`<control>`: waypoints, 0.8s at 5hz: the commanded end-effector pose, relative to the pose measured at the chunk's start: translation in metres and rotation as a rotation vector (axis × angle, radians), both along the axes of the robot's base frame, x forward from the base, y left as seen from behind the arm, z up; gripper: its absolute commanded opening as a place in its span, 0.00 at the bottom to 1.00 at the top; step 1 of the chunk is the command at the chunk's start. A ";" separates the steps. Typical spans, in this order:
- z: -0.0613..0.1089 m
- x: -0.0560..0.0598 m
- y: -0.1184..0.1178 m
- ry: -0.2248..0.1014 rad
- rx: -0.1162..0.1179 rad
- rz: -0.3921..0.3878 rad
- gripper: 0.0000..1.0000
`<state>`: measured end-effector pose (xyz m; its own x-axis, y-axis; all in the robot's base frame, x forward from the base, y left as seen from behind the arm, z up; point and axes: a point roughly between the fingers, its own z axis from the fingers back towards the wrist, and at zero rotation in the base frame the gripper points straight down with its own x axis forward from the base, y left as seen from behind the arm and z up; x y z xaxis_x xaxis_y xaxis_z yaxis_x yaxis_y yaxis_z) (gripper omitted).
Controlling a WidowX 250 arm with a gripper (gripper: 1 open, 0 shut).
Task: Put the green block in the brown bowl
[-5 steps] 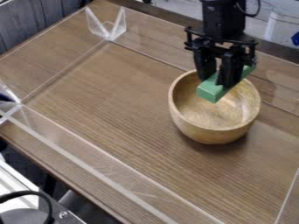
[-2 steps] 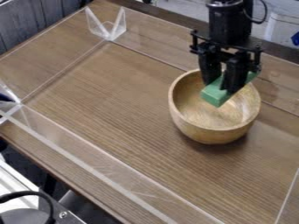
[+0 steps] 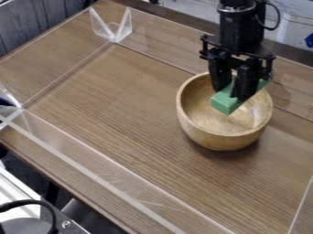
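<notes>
Now, the green block [image 3: 226,102] shows beneath my gripper [image 3: 239,85], tilted, over the back part of the brown bowl [image 3: 225,140]. I take it to be in my grip, the fingers parted about its width, though dark hardware hides the contact. I can't tell whether its lower end touches the wood. By my reading, this is the placing step: next I should ease down towards the middle, inside the rim, then spread the fingers and lift straight away.
</notes>
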<state>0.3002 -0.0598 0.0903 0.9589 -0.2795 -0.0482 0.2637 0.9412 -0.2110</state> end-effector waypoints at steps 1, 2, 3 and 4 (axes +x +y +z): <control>0.008 0.005 0.000 -0.038 0.002 -0.003 0.00; 0.005 0.005 0.001 -0.032 0.005 -0.001 0.00; 0.002 0.005 0.002 -0.026 0.007 0.002 0.00; 0.000 0.005 0.003 -0.021 0.008 0.004 0.00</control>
